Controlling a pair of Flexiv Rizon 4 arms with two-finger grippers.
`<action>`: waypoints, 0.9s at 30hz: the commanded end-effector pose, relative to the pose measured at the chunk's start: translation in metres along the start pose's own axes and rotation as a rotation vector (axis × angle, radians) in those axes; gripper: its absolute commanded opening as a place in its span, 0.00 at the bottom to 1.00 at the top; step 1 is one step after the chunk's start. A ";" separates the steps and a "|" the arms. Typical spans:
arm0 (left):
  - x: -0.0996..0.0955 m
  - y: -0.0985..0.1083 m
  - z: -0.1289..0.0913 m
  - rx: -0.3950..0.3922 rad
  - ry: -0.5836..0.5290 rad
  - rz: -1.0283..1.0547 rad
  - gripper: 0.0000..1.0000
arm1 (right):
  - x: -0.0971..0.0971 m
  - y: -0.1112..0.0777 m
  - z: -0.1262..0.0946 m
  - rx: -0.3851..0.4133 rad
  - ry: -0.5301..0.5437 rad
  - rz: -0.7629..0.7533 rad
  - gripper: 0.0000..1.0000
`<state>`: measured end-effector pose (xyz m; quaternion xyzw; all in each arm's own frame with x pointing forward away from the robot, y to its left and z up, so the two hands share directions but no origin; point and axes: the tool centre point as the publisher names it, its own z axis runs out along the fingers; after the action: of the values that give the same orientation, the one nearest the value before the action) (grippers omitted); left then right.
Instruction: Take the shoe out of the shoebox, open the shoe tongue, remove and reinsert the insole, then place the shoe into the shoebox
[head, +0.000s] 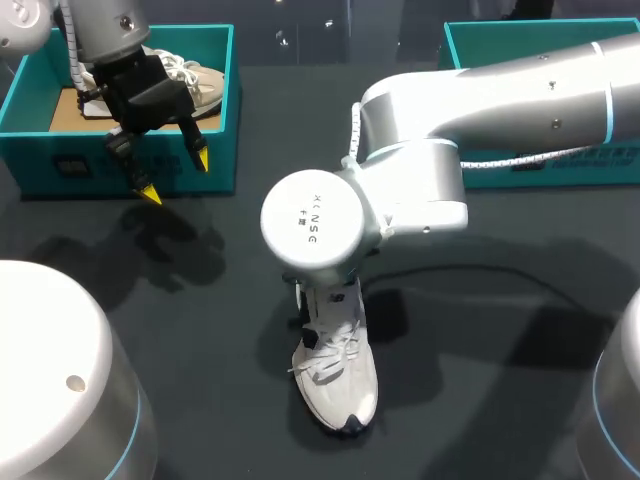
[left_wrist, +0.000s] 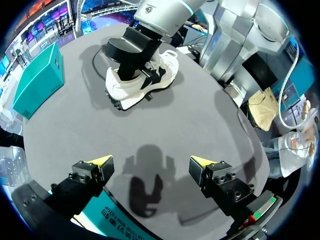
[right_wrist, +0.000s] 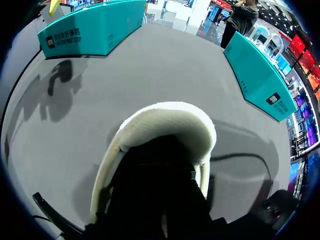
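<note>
One of my hands, the right hand (left_wrist: 131, 67), is sunk into the mouth of the white shoe (head: 338, 385). In my right wrist view the heel collar rings it and everything inside is dark, so I cannot tell whether it is clenched on something thin or shut on nothing. The shoe stands upright on the dark table (head: 480, 330), heel end under that hand. My left hand (head: 176, 176) hangs released and holding nothing, well apart from the shoe, just over the front wall of a teal shoebox (head: 60, 160). A second shoe (head: 200, 80) lies in the box behind it. Another teal shoebox (head: 470, 40) sits beyond my right arm. I judge the taking-out done and the work now at the tongue or insole. I see no loose insole, so whether it has been out I cannot say. Putting the shoe into the shoebox is not yet done.
</note>
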<state>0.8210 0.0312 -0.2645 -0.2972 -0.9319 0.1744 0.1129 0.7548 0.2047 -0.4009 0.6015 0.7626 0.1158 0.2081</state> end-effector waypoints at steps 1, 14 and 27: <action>0.000 0.000 0.000 -0.002 0.001 0.001 1.00 | 0.010 -0.010 0.024 0.065 0.063 0.007 0.00; 0.000 0.000 0.000 -0.002 0.001 0.001 1.00 | 0.023 -0.063 0.003 0.308 0.075 0.118 0.00; 0.000 0.000 0.000 -0.002 0.001 0.001 1.00 | 0.001 -0.018 -0.049 0.319 0.044 0.054 0.00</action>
<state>0.8210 0.0312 -0.2645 -0.2972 -0.9319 0.1744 0.1129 0.7134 0.2093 -0.3783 0.6458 0.7573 0.0117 0.0968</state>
